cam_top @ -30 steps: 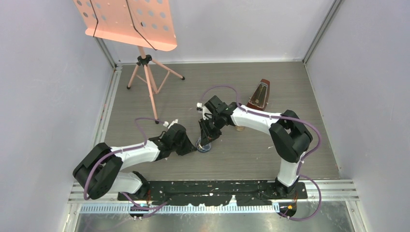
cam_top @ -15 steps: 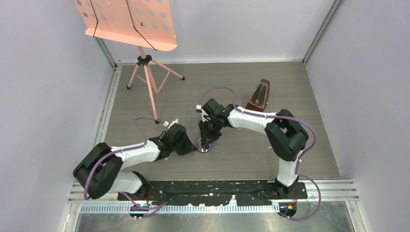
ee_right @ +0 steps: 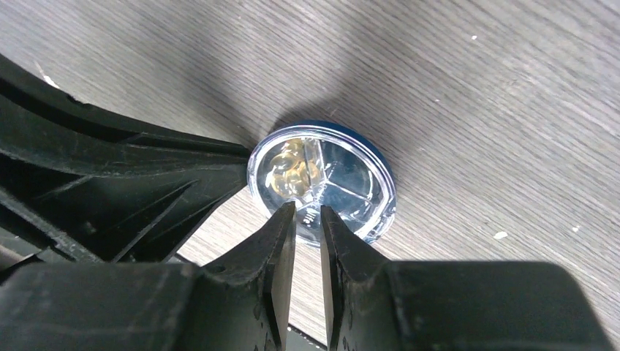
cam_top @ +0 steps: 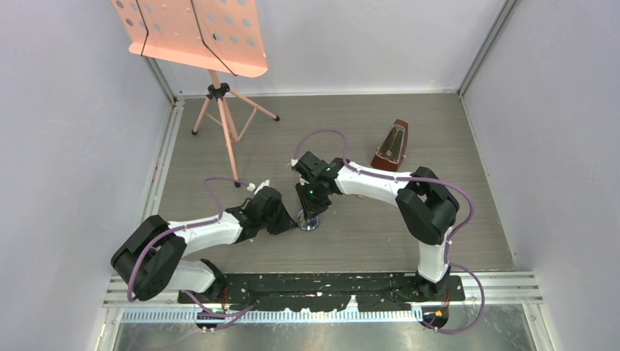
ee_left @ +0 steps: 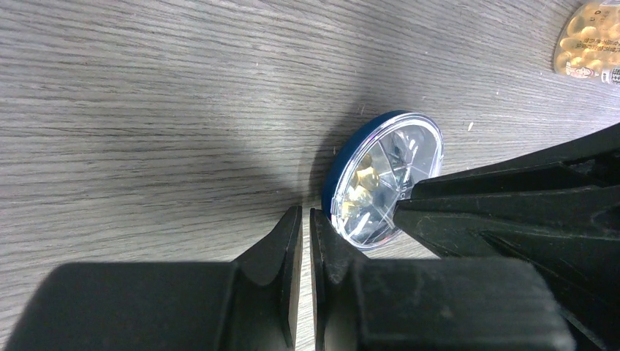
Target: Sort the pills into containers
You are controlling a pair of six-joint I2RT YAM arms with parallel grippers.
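Note:
The round dark-blue dish (cam_top: 311, 222) lies on the wood floor between my two grippers. It has a clear, ribbed, shiny top (ee_right: 343, 183). Several yellowish-tan pills (ee_right: 287, 167) sit in one section of it and also show in the left wrist view (ee_left: 361, 186). My left gripper (ee_left: 305, 219) is shut and empty, its tips just left of the dish (ee_left: 343, 157). My right gripper (ee_right: 308, 216) hangs over the dish's near rim with its jaws almost together and nothing visible between them. The amber bottle (ee_left: 589, 38), full of pills, lies at the far right of the left wrist view.
A brown metronome (cam_top: 392, 144) stands behind the right arm. A pink music stand (cam_top: 191, 33) on a tripod (cam_top: 227, 124) fills the back left. Walls close in on both sides. A white fleck (ee_right: 501, 235) lies near the dish.
My right gripper has shifted a little to the left, over the dish. The left arm and the dish have not moved.

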